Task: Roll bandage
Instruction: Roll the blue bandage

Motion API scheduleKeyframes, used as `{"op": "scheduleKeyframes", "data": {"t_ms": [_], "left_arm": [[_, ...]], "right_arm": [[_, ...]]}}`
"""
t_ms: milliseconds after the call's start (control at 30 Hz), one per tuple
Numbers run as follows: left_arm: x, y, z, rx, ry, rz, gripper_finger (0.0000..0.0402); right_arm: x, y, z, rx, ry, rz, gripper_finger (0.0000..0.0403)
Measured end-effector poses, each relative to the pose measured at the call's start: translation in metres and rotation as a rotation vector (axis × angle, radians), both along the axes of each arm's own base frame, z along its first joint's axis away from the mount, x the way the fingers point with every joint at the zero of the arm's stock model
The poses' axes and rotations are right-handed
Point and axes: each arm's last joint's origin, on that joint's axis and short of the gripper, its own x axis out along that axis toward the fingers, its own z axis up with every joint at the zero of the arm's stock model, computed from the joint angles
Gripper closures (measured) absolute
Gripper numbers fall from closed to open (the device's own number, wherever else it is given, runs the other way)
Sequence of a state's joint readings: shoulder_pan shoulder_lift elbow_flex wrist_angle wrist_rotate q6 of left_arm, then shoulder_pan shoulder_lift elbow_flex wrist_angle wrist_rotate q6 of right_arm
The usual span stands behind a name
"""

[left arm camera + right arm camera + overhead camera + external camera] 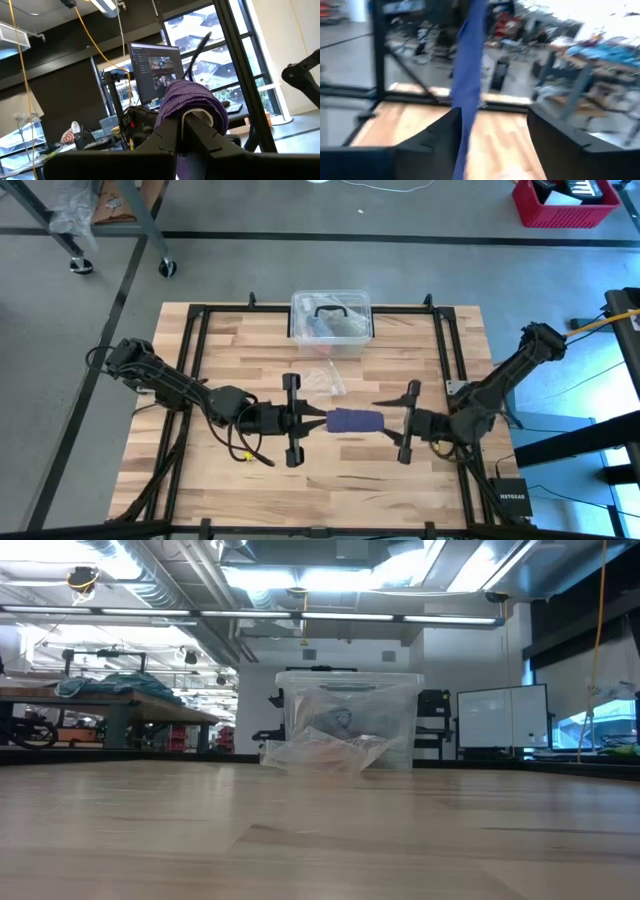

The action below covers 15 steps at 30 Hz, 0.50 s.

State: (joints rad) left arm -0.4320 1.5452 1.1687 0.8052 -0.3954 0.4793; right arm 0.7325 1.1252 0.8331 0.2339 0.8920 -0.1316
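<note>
Between the two grippers, slightly toward the near edge of the wooden table and about midway between its left and right edges, the bandage sat wound into a short, fat navy-purple roll. Its long axis ran left to right, straight along the line joining the two arms. The left gripper met the roll's left end with its fingers pinched tight; its wrist view showed the wound fabric bunched around those fingertips, so it appeared to be holding the core. The right gripper stood at the roll's right end with its fingers well spread and clamping nothing, though a loose blue strip hung just beside one finger in its wrist view. Both arms were about equally near, but only the left had a hold. Any further winding would likely turn on the right gripper retaking that tail on its own side. Farther back, a crinkled plastic wrapper and a clear plastic box lay apart from the work.
</note>
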Motion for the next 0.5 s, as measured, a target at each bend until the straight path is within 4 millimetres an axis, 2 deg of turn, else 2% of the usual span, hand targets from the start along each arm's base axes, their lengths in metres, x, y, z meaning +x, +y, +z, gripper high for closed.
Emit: {"op": "scheduleKeyframes", "data": {"t_ms": [167, 300, 400, 500], "left_arm": [[0.001, 0.002, 0.0, 0.0, 0.0, 0.005, 0.0391], [0.001, 0.002, 0.0, 0.0, 0.001, 0.006, 0.0391], [0.001, 0.002, 0.0, 0.001, 0.002, 0.006, 0.0391], [0.001, 0.001, 0.0, 0.015, 0.005, 0.01, 0.0391]], "right_arm": [[0.011, 0.004, -0.013, 0.033, 0.059, 0.109, 0.0171], [0.022, 0.006, -0.021, 0.017, 0.066, 0.089, 0.0197], [0.028, 0.007, -0.027, -0.018, 0.087, 0.079, 0.0236], [0.028, 0.008, -0.028, -0.062, 0.095, 0.077, 0.0308]]}}
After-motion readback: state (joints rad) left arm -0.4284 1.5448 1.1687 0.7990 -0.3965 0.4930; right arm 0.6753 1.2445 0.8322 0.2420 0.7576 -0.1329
